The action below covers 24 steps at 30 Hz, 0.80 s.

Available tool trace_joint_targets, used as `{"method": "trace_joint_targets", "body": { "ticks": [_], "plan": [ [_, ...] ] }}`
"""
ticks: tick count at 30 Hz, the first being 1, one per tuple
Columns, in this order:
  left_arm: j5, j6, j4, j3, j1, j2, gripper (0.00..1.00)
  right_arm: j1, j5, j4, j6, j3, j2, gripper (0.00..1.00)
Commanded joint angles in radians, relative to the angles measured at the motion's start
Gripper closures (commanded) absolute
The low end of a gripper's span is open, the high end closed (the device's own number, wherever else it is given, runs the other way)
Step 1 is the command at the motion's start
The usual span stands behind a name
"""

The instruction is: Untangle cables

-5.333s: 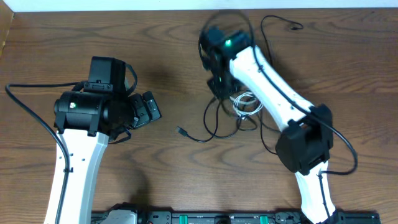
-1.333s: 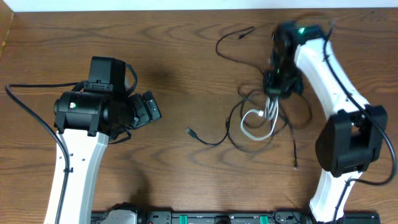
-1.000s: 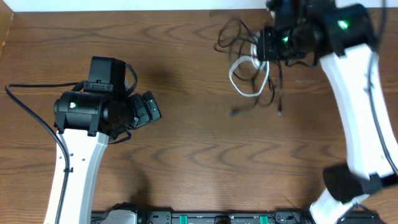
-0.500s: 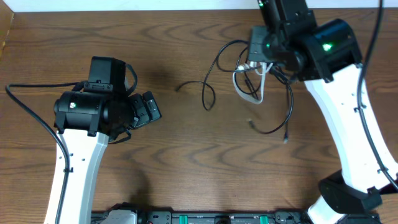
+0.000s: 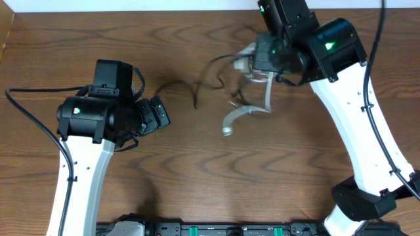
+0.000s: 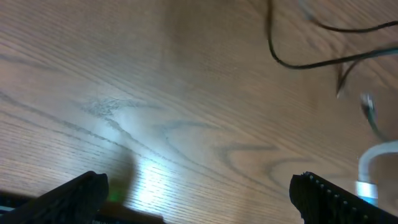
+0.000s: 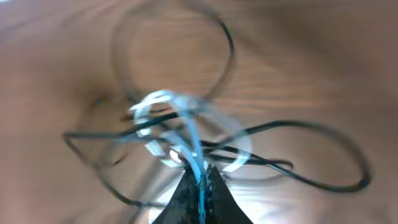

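Overhead: the cables (image 5: 237, 113) hang over the table (image 5: 197, 183), held by the right gripper (image 5: 254, 60). They look light and floppy, so grab one near a plug. They have swung left since a moment ago.

Left wrist: the left gripper (image 6: 199, 193) is wide apart and empty.

Right wrist: the right gripper (image 7: 200, 190) is pinched tight on the white cable (image 7: 186, 130).

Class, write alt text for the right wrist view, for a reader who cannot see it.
The right tool, shut, pinches a white cable. A blurred tangle of black cables hangs with it over the wooden table.
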Motion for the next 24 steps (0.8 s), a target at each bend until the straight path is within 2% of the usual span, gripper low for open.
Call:
{"method": "trace_joint_targets", "body": {
  "ticks": [1, 4, 5, 6, 8, 12, 13, 14, 16, 17, 19, 20, 21, 22, 24],
  "plan": [
    [0.005, -0.005, -0.003, 0.006, 0.005, 0.000, 0.02, 0.000, -0.013, 0.042, 0.026, 0.008, -0.002, 0.99],
    [0.006, -0.005, -0.003, 0.006, 0.005, 0.000, 0.02, 0.001, -0.607, 0.131, -0.484, 0.008, -0.002, 0.99],
    [0.005, -0.005, -0.003, 0.006, 0.005, 0.000, 0.02, 0.001, -0.721, 0.145, -0.603, 0.008, -0.002, 0.99],
    [0.006, -0.005, -0.003, 0.006, 0.005, 0.000, 0.02, 0.001, -0.749, 0.158, -0.642, 0.008, -0.002, 0.99],
    [0.006, -0.005, -0.003, 0.006, 0.005, 0.000, 0.02, 0.001, -0.594, 0.176, -0.573, 0.008, -0.002, 0.98],
    [0.005, -0.005, -0.003, 0.006, 0.005, 0.000, 0.02, 0.001, 0.063, 0.067, -0.008, 0.008, 0.013, 0.99],
    [0.005, -0.005, -0.003, 0.006, 0.005, 0.000, 0.02, 0.001, 0.097, 0.032, 0.087, 0.008, 0.017, 0.99],
    [0.005, -0.005, -0.003, 0.006, 0.005, 0.000, 0.02, 0.001, 0.076, 0.013, 0.122, 0.008, 0.018, 0.99],
    [0.006, -0.005, -0.003, 0.006, 0.005, 0.000, 0.02, 0.001, -0.074, 0.023, 0.053, 0.008, 0.021, 0.99],
    [0.006, -0.005, -0.003, 0.006, 0.005, 0.000, 0.02, 0.004, -0.210, 0.056, -0.072, 0.008, 0.021, 0.99],
    [0.005, -0.005, -0.003, 0.006, 0.005, 0.000, 0.02, 0.009, -0.548, 0.119, -0.409, 0.008, 0.021, 0.99],
    [0.006, -0.005, -0.003, 0.006, 0.005, 0.000, 0.02, 0.012, -0.668, 0.137, -0.561, 0.008, 0.021, 0.99],
    [0.005, -0.005, -0.003, 0.006, 0.005, 0.000, 0.02, 0.014, -0.709, 0.151, -0.649, 0.008, 0.021, 0.98],
    [0.005, -0.005, -0.003, 0.006, 0.005, 0.000, 0.02, 0.015, -0.674, 0.164, -0.639, 0.008, 0.021, 0.98],
    [0.005, -0.005, -0.003, 0.006, 0.005, 0.000, 0.02, 0.015, -0.465, 0.177, -0.453, 0.008, 0.023, 0.98]
  ]
}}
